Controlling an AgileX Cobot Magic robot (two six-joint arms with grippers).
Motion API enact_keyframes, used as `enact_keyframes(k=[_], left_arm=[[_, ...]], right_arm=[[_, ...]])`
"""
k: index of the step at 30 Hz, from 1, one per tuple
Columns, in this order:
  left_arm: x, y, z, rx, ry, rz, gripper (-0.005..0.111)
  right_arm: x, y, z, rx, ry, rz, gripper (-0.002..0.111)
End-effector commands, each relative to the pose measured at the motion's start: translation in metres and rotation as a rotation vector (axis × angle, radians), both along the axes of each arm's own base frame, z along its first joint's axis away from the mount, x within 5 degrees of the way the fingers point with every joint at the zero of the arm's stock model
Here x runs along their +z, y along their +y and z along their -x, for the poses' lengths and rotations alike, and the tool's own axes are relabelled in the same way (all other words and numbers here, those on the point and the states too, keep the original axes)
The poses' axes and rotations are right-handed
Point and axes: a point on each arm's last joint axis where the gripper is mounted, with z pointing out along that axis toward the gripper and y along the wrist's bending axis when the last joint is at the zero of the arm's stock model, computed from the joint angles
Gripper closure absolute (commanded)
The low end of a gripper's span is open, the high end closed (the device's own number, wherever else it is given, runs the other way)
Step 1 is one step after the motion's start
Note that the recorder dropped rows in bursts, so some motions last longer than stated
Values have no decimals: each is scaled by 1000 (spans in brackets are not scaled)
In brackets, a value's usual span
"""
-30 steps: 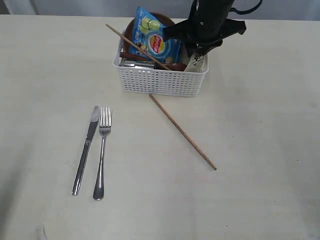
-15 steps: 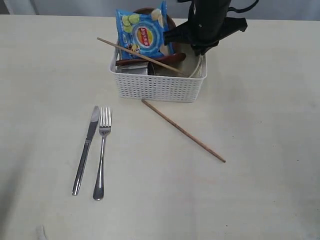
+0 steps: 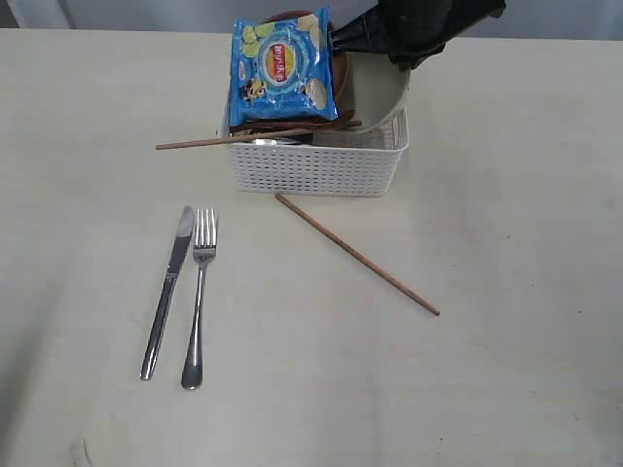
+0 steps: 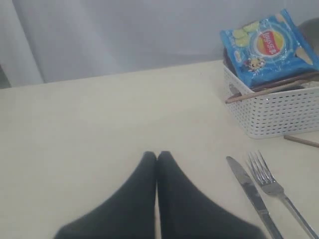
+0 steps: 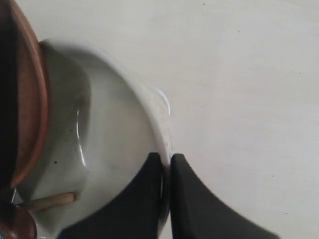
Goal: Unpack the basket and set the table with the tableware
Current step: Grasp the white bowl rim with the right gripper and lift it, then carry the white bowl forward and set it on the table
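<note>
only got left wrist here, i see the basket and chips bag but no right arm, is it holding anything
observer: yes. The right gripper is shut on the rim of the bowl, one finger inside and one outside.
operator: is the bowl out of the basket
observer: not fully. In the exterior view it is tipped up at the right end of the basket, with its lower part below the basket's rim.
operator: i see a stick end by the basket, what's that
observer: a chopstick, lying flat on the table and slanting away from the basket's front wall toward the right.
</note>
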Motion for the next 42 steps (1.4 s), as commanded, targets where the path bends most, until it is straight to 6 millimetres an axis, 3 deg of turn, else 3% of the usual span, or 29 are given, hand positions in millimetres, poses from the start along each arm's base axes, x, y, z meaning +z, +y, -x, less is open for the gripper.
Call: enact_keyframes(k=[1, 16, 35, 42], left_arm=[[0, 0, 0, 1, -9, 0, 107], [0, 0, 0, 1, -9, 0, 107], [0, 0, 0, 1, -9, 0, 107], [0, 0, 0, 1, -9, 0, 107]], right_arm=[[10, -8, 0, -7, -21, 78, 109], [33, -13, 2, -31, -114, 51, 109], [39, -29, 3, -89, -135, 238, 109], [55, -33, 10, -101, -158, 225, 109]])
